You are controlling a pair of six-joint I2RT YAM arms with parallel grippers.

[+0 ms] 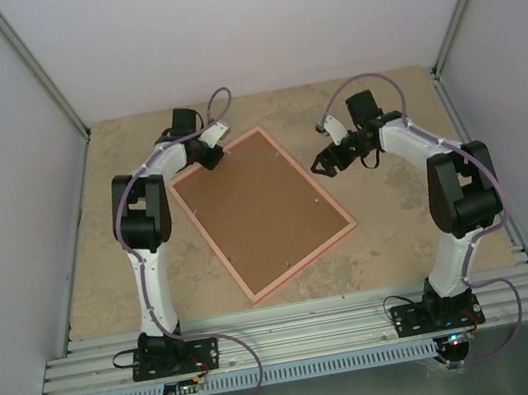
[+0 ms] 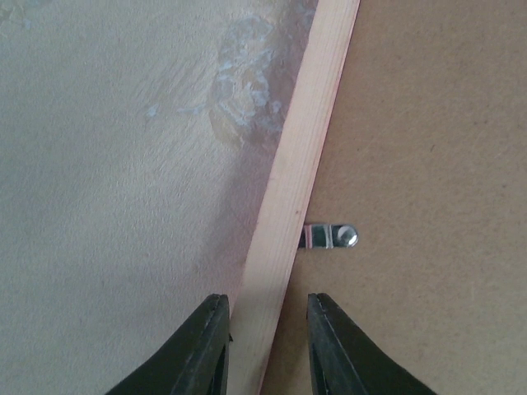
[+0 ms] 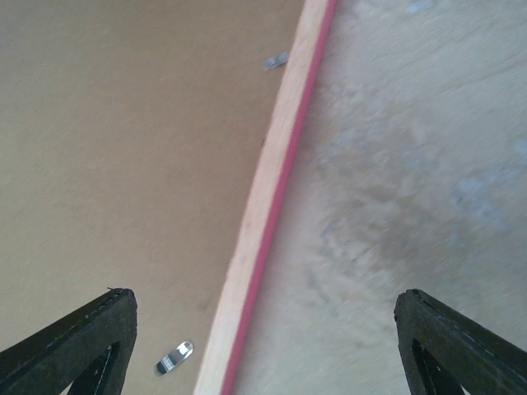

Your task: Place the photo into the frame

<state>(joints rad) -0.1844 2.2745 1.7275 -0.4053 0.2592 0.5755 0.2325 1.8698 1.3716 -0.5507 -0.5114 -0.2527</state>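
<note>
One frame [image 1: 303, 259] lies face down and askew on the table [image 1: 402, 235], with a brown backing board [image 1: 261, 208] filling it (a metal clip [image 2: 329, 237] sits at the board's edge). The left gripper [image 2: 265, 300], narrowly parted, straddles the frame's far-left rail unclamped. The right gripper [image 3: 265, 292] hangs wide open above the right rail.

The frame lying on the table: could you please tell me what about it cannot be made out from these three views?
- Photo: in no view; the backing board covers the frame opening, so what lies beneath is hidden.
- Frame front: faces down; the right wrist view shows only a pink edge.
- Metal clips: mere specks in the top view; how those outside the wrist views are turned cannot be read.
</note>
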